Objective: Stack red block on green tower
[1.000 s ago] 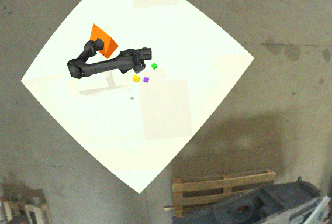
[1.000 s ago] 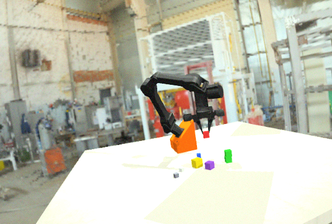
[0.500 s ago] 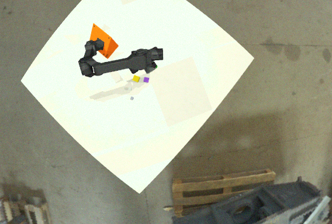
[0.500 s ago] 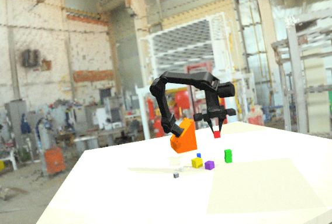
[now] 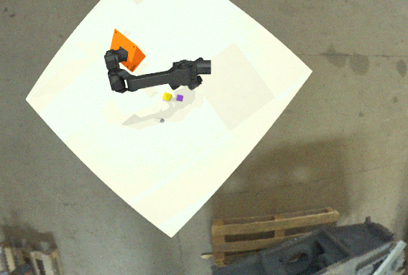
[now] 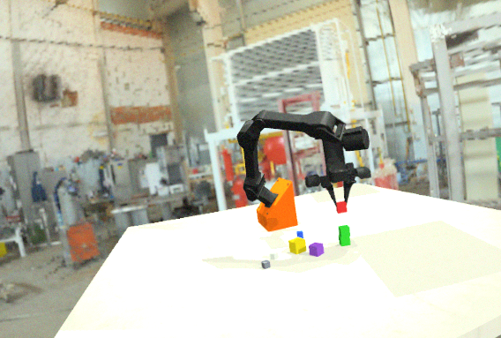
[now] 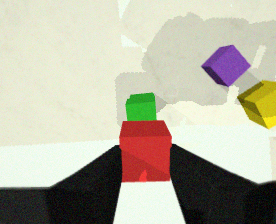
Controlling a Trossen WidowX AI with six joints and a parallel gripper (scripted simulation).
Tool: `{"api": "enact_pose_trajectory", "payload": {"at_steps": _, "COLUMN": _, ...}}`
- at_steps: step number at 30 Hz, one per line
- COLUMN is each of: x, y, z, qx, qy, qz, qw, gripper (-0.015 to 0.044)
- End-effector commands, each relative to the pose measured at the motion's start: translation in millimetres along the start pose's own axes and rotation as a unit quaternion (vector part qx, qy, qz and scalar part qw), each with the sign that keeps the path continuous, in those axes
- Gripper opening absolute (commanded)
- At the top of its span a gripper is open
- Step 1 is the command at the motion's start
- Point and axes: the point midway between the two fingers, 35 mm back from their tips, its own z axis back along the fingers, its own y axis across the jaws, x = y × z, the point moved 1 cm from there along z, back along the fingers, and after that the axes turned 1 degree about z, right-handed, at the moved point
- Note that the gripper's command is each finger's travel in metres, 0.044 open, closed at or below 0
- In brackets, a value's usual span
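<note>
My gripper (image 6: 340,206) (image 7: 145,151) is shut on the red block (image 6: 341,206) (image 7: 145,150) and holds it in the air, right above the green tower (image 6: 344,235) (image 7: 141,106). The tower stands upright on the white table (image 6: 220,297). A clear gap shows between the red block and the tower's top in the exterior view. In the wrist view the green top shows just past the red block's far edge. In the overhead view the arm (image 5: 161,77) hides both the block and the tower.
A yellow cube (image 5: 167,96) (image 6: 297,245) (image 7: 265,103) and a purple cube (image 5: 179,98) (image 6: 316,249) (image 7: 226,64) lie left of the tower. A small blue cube (image 6: 300,234) and a small grey cube (image 5: 161,120) (image 6: 265,264) lie further off. The orange arm base (image 5: 127,51) (image 6: 279,209) stands behind.
</note>
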Motion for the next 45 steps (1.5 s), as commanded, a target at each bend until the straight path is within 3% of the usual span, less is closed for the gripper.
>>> {"api": "enact_pose_trajectory", "payload": {"at_steps": 1, "x": 2.0, "y": 1.2, "z": -15.9, "qx": -0.006, "qy": 0.001, "qz": 0.003, "qw": 1.000, "gripper": 0.0000}}
{"api": "enact_pose_trajectory", "payload": {"at_steps": 14, "x": 2.1, "y": 0.6, "z": -46.2, "qx": -0.006, "qy": 0.001, "qz": 0.003, "qw": 1.000, "gripper": 0.0000}}
{"api": "enact_pose_trajectory", "payload": {"at_steps": 45, "x": 2.3, "y": 0.7, "z": -42.0, "qx": -0.006, "qy": 0.001, "qz": 0.003, "qw": 1.000, "gripper": 0.0000}}
